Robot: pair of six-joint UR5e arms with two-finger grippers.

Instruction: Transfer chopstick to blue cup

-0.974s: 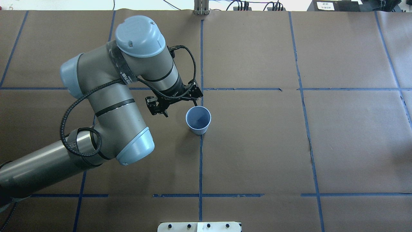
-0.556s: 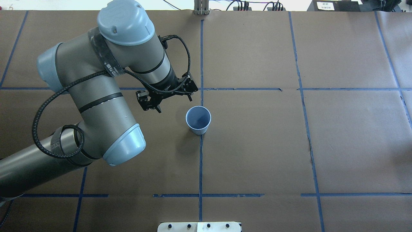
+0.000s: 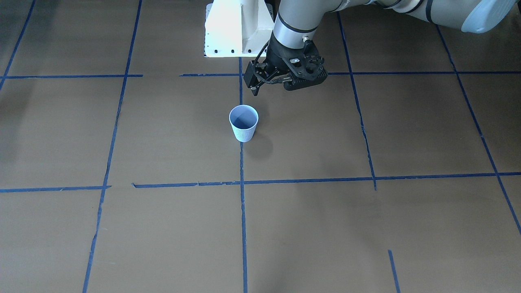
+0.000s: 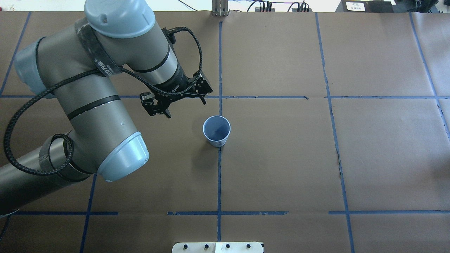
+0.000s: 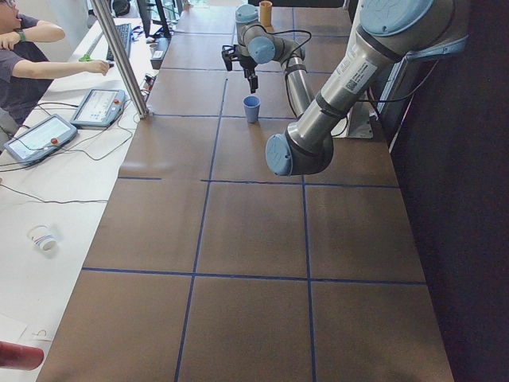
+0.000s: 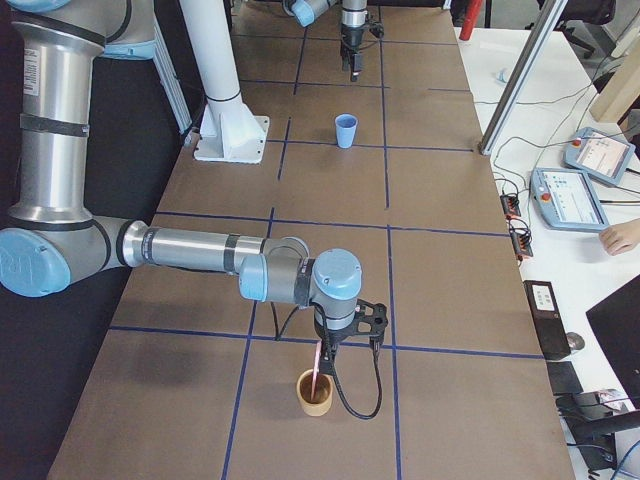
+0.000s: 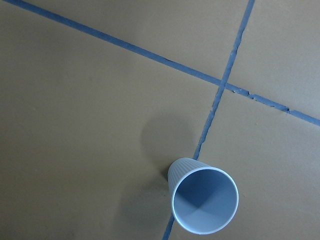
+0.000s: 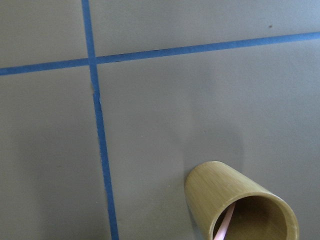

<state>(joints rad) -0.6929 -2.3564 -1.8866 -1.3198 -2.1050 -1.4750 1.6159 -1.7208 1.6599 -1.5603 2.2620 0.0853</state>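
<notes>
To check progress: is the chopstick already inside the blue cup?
No, the blue cup is empty, and the chopstick leans inside the tan cup.

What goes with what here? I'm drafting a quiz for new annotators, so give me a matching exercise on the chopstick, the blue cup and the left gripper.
1. chopstick
2. blue cup
3. left gripper

A. empty, upright on a tape line
B. above the table, beside the blue cup
C. leaning inside the tan cup

Pairs: 1-C, 2-A, 3-B
</notes>
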